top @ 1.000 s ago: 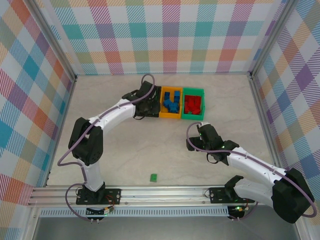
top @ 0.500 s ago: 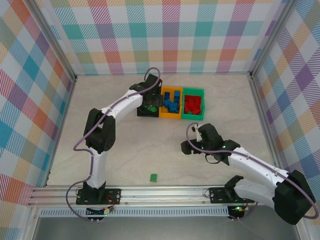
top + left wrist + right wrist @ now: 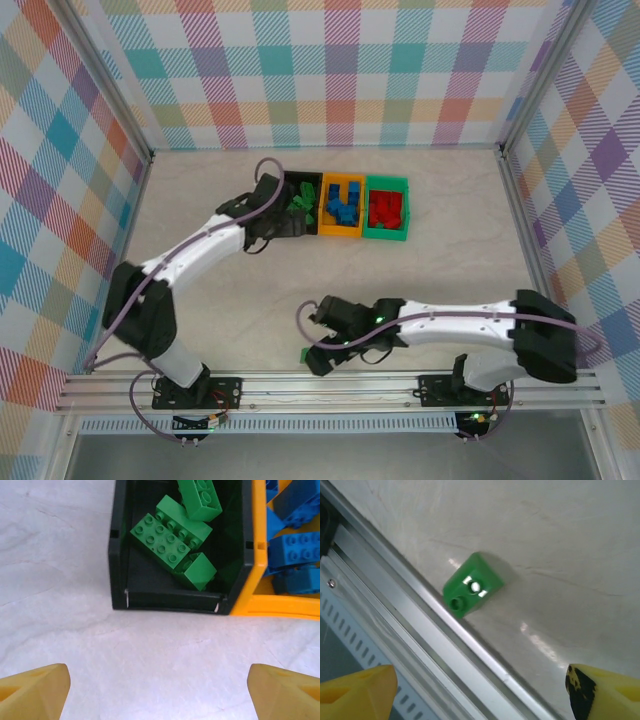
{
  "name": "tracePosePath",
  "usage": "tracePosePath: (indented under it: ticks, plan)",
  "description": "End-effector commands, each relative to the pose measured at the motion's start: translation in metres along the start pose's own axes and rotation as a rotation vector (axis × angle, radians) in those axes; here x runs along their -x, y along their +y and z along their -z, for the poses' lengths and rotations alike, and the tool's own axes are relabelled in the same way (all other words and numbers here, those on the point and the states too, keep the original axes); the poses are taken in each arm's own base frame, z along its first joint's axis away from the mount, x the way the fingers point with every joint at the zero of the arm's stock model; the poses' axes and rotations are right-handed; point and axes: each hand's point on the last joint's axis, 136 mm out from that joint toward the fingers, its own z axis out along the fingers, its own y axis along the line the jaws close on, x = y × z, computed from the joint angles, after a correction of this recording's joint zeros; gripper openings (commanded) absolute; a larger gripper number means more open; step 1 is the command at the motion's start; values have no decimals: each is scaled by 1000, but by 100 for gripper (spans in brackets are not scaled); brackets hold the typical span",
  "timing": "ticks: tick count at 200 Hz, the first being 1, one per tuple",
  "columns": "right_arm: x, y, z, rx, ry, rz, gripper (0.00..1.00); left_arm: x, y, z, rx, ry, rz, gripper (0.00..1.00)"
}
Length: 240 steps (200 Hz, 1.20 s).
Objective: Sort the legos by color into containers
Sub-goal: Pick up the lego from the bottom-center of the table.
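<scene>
Looking past our right pincer (image 3: 480, 690), fingers spread wide, we see a lone green lego (image 3: 472, 585) lying on the desk (image 3: 560, 540) just ahead, beside the metal rail (image 3: 420, 630). Our left pincer (image 3: 160, 695) (also spread, empty) hangs before the black bin (image 3: 117, 555), green legos (image 3: 170, 540) inside. The orange bin (image 3: 257, 555) with blue legos (image 3: 295, 555) sits ahead to its right.
</scene>
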Motion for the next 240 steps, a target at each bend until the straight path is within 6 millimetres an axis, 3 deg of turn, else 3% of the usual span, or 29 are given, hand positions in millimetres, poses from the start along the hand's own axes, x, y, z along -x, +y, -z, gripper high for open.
tracePosePath:
  ticks: [1,24,54,109,143,199,240]
  plan:
    - [-2,9,-9,-92,30,3,88,-10,8,17,-35,-33,69,91]
    - [1,11,-20,-182,57,39,89,-31,17,25,-49,-22,98,91]
    - [-1,-4,-38,-284,105,35,89,-54,31,29,-29,-9,105,91]
    - [12,0,-64,-309,104,66,86,-68,44,29,5,-6,117,91]
    - [20,4,-72,-296,93,74,75,-74,47,26,15,5,121,91]
    - [23,-5,-75,-252,83,35,38,-77,51,26,34,10,117,91]
    - [38,-5,-64,-243,32,34,34,-83,54,22,48,25,122,91]
